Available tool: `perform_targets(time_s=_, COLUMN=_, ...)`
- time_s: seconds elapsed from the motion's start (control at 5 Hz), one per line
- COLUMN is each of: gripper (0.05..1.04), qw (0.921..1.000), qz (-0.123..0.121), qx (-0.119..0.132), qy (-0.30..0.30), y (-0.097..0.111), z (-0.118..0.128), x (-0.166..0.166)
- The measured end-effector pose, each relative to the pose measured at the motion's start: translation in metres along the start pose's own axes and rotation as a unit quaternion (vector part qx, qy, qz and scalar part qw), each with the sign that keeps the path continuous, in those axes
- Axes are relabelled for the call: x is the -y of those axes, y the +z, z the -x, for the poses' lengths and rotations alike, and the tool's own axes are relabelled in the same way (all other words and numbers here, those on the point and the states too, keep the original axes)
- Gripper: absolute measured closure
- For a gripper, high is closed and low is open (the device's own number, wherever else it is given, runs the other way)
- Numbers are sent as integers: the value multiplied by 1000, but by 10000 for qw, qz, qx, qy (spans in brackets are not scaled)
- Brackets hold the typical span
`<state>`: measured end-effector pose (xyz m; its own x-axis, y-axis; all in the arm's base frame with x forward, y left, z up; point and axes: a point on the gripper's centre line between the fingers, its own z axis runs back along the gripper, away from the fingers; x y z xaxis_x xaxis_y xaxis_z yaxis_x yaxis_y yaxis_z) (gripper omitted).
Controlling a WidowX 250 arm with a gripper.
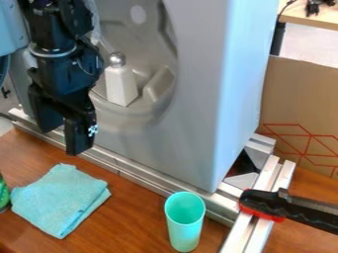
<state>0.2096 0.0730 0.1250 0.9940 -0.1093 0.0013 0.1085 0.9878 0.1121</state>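
The black gripper (62, 140) hangs in the upper left, in front of the grey panel and above the metal rail. It is open, its two fingers apart with nothing between them. Below it, a folded turquoise cloth (61, 199) lies on the wooden table. A turquoise cup (184, 226) stands upright at the bottom centre, near the rail. To the right of the gripper, a white bottle-shaped piece with a silver ball on top (121, 84) stands in the panel's recess.
The large grey panel (191, 99) rises behind the metal rail (132, 170). A tool with a black and red handle (263, 203) lies across rails at the lower right. A green object (3, 193) is at the left edge. Cardboard (300, 99) stands at the right, beside the wooden table (132, 225).
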Motion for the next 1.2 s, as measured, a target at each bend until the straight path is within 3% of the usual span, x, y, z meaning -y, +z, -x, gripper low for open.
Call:
perform_targets(time_s=0.2, gripper=83, qw=10000, qz=43, qx=-49, qy=-29, y=-3, z=1, x=2)
perform_targets(time_s=0.4, gripper=83, qw=9986, qz=271, qx=446, qy=40, y=7, z=-13, x=-17)
perform_targets(time_s=0.6, gripper=83, qw=9941, qz=292, qx=1032, qy=167, y=21, z=-35, x=-32)
perform_targets(time_s=0.8, gripper=83, qw=9903, qz=142, qx=1347, qy=317, y=26, z=-56, x=-43)
perform_targets(time_s=1.2, gripper=83, qw=9829, qz=149, qx=1706, qy=674, y=27, z=-89, x=-57)
